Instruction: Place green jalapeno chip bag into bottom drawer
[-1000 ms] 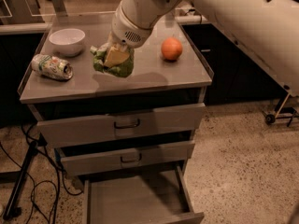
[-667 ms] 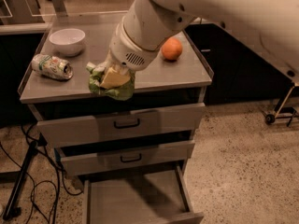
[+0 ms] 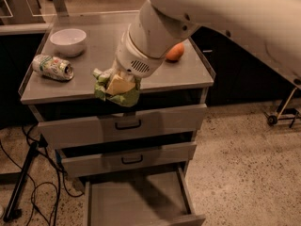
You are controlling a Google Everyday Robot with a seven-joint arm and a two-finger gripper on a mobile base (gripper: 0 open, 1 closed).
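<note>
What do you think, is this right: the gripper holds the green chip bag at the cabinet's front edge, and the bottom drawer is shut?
No: the camera view shows the bottom drawer open. The gripper holds the green jalapeno chip bag at the front edge of the cabinet.

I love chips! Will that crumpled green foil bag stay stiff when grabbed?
Probably floppy: the crumpled light-green foil chip bag droops around the gripper over the grey cabinet's front edge. Likely light; one pinch holds it.
</note>
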